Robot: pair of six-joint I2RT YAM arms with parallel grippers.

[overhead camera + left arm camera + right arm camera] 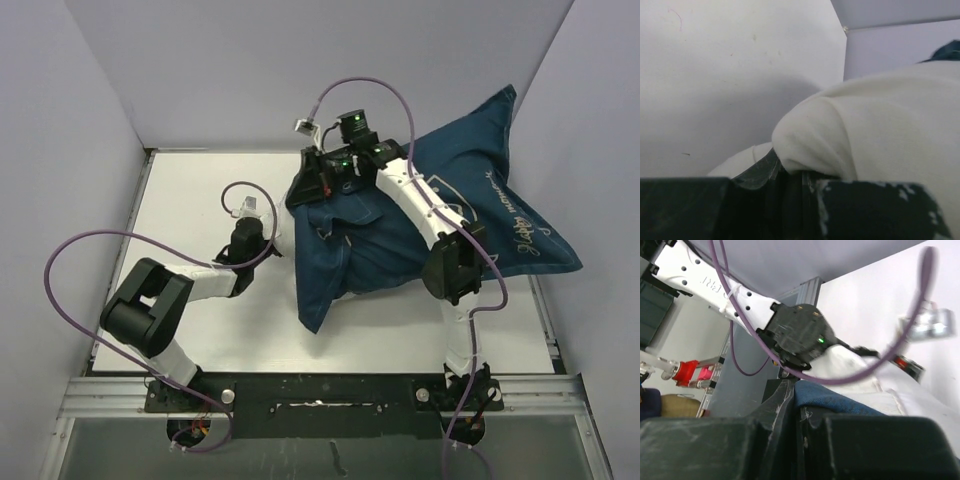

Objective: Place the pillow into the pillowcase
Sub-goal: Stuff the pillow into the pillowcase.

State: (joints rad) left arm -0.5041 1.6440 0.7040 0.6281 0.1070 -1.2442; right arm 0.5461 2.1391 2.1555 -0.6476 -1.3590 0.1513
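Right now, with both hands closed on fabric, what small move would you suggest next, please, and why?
Probably nudge the left hand toward the pillowcase, pushing the pillow deeper: it pinches exposed white fabric at the opening, while the right hand holds the navy edge.

Open table (200, 335) front-left; pillowcase (500, 200), right arm (432, 208) block centre-right; walls (60, 150) close.

Top cam: above and behind my bases, looking down on the table (260, 340). Left wrist cam is tight against the pillow (880, 125), facing the far edge. Right wrist cam looks low over the pillowcase (840, 400) at my left arm (795, 335), which top also sees.
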